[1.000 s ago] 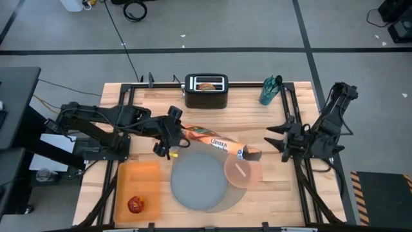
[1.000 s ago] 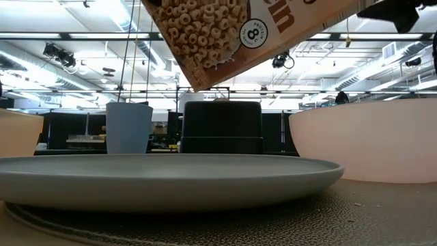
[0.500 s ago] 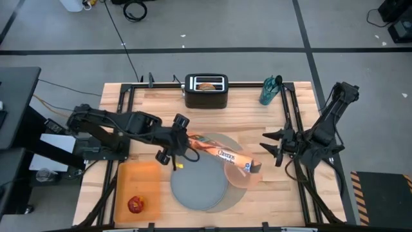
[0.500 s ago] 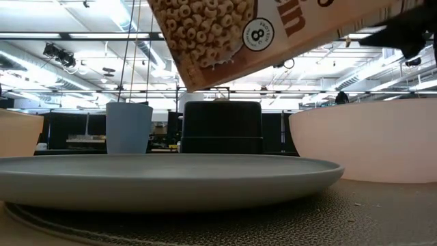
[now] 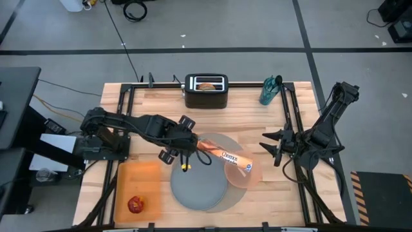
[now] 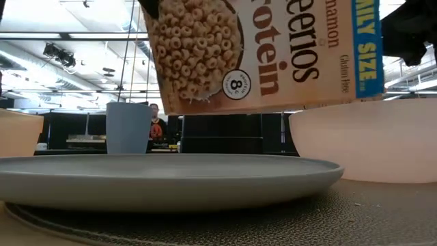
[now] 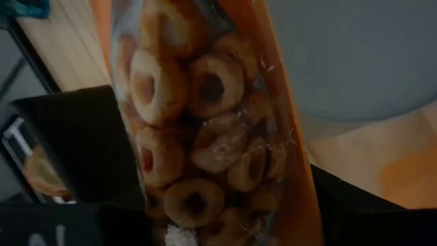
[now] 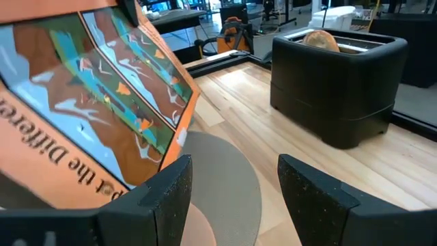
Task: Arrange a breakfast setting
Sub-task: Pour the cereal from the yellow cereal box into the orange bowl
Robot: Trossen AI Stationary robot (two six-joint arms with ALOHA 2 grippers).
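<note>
left end effector (image 5: 183, 143) clenched on cereal box (image 5: 222, 154), box tilted, open end over pink bowl (image 5: 248, 175) right of plate (image 5: 198, 180). pour step, judged: keep mouth centred over bowl, tip slowly, avoid spill on mat (image 5: 226, 145). right end effector (image 5: 269, 147) released, waiting right of bowl. apple (image 5: 135, 205) on board (image 5: 138, 174), near left.

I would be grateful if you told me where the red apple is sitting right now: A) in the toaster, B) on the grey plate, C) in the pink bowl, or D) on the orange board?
D: the high view shows the red apple lying on the orange board at the table's near left corner, apart from the plate and the pink bowl.
</note>
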